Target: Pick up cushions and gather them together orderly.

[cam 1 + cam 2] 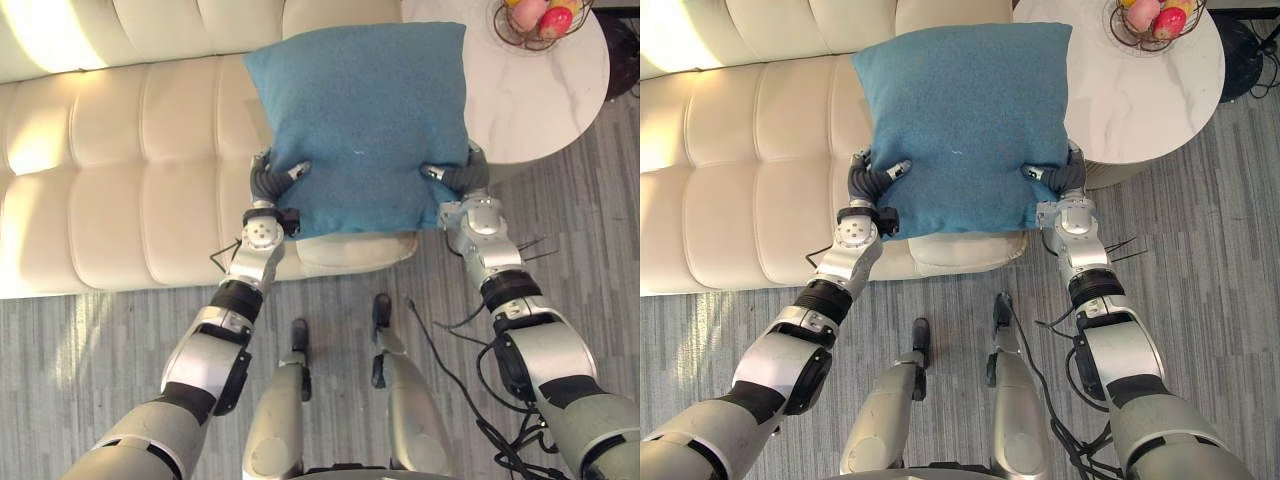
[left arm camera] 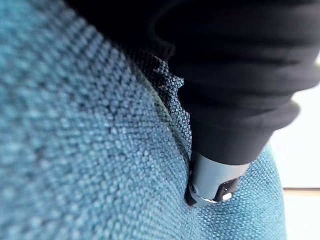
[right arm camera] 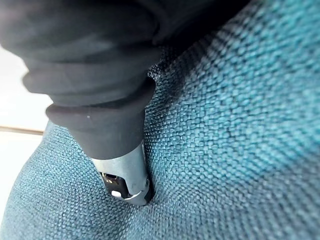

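Teal woven cloth marks the 1 cushion (image 1: 360, 120) in hand, held with its broad face turned up toward the head camera. The left hand (image 1: 272, 182) is clamped on the cushion's side edge at the robot's left side. The right hand (image 1: 460, 178) is clamped on the opposite edge at the right side. At each, a thumb (image 2: 212, 182) presses a dent into the front of the weave while the fingers pass behind the cloth, hidden. The cushion therefore sits between the 2 hands and rises away from them, with most of its bulk beyond the grip.

Because the hold is low on the cushion, the upper part could flop forward or back. I judge that the carry goes best with both hands level, moving together so the cloth does not twist. The cushion should be lowered squarely and the thumbs eased off only once it rests flat.

Under and behind the cushion lies the cream tufted sofa (image 1: 120, 180). The cushion's lower edge does not touch the seat. Past the cushion's upper right corner stands a round white marble table (image 1: 545, 110) with a wire fruit basket (image 1: 505, 30) on it. A wide swing toward that side risks brushing them.
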Tool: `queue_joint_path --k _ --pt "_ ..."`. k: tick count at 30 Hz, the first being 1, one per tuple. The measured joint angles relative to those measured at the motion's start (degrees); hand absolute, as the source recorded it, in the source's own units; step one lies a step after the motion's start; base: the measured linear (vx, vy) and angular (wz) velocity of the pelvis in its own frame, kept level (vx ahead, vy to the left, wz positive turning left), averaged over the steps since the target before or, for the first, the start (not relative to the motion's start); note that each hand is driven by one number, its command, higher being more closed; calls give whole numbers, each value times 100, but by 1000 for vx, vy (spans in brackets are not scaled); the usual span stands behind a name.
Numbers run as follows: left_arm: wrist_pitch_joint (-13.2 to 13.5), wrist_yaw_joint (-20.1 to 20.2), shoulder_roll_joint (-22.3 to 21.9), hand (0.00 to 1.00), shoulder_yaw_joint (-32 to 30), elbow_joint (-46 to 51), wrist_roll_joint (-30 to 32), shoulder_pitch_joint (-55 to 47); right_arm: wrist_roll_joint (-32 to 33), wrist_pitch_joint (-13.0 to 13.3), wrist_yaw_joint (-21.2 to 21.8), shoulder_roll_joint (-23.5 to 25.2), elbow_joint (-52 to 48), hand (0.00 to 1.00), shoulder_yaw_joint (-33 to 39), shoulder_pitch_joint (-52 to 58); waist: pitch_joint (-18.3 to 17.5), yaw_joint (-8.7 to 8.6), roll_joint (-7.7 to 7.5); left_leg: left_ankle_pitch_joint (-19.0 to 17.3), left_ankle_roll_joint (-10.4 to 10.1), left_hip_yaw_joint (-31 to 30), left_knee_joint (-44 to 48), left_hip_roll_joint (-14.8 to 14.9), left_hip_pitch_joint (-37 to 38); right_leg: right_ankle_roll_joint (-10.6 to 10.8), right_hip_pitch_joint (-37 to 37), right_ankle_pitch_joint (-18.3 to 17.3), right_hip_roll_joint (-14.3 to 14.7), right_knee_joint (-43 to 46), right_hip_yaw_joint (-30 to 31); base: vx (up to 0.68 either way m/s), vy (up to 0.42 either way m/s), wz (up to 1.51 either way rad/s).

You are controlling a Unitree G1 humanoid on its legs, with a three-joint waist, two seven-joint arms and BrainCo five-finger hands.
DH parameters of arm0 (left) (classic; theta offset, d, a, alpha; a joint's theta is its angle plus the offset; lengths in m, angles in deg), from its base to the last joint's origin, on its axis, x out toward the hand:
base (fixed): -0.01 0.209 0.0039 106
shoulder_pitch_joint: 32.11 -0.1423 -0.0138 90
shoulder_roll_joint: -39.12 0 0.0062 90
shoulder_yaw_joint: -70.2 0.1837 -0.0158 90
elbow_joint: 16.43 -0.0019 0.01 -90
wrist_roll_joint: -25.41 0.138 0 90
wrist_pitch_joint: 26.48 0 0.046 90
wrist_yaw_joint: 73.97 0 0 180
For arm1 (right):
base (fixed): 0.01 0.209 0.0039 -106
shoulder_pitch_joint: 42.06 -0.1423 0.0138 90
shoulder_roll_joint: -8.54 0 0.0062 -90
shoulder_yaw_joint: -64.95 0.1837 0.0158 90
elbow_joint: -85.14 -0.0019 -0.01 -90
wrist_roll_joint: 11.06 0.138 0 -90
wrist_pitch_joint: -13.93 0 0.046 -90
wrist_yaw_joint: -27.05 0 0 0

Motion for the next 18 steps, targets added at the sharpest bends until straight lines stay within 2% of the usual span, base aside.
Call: queue_joint_path --k 3,6,14,15,18 --pt "14 -64 41 100 5 405 -98 -6 56 31 2 1 -523 100 -3 261 88 4 3 -1 -1 1 -35 28 125 0 115 0 25 -15 14 25 -9 0" --pt "102 -139 41 100 24 1236 -104 -314 55 84 0 31 -1392 100 -2 807 147 24 -2 -6 -5 -9 -73 54 249 -1 281 -1 57 -109 14 31 -3 2" --pt "204 -285 27 100 143 3259 -79 -2303 -280 133 -42 602 -3691 100 113 2659 134 97 -6 -254 7 13 20 145 805 2 1021 -65 165 -307 7 35 18 -2" --pt "250 -284 15 100 160 3517 -77 -2685 -371 166 -41 712 -4065 100 115 2986 110 105 -5 -300 8 24 27 163 916 -4 1165 -93 182 -328 9 22 32 -2" --pt "312 -263 -164 100 174 4171 -52 -3807 -677 215 -24 1029 -4756 100 92 3746 -382 127 -4 -360 40 86 0 165 1007 22 1221 -151 169 -329 22 58 44 -7"
